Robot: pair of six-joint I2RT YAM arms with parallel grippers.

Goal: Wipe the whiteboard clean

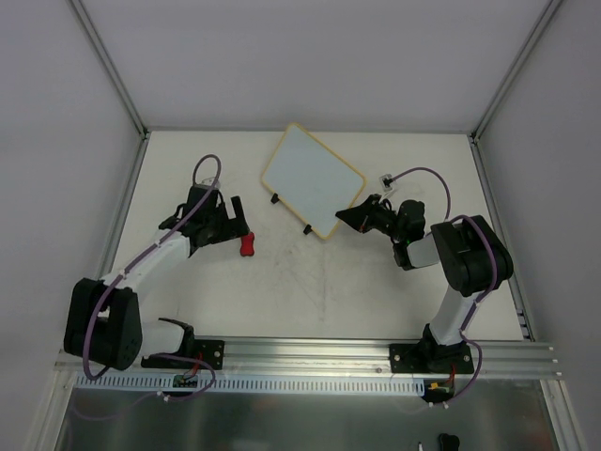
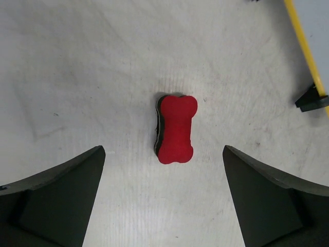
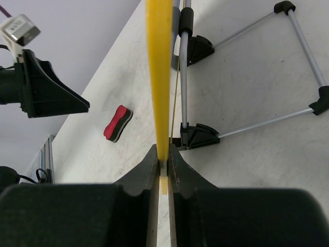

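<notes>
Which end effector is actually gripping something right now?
The right end effector, shut on the whiteboard's yellow edge. The left end effector is open, with the red eraser loose below it.

The whiteboard [image 1: 313, 180] is a small white rectangle with rounded corners and a thin yellow frame, and its face looks clean. It sits far and centre, turned diagonally, propped on a wire stand whose two black feet [image 1: 274, 198] line its near-left edge.

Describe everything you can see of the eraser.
The eraser is a small bone-shaped block, red top over a black layer, looking soft. It lies flat on the white table, left of the whiteboard, centred between the wide-open fingers of the left gripper. Nothing touches it but the table.
</notes>
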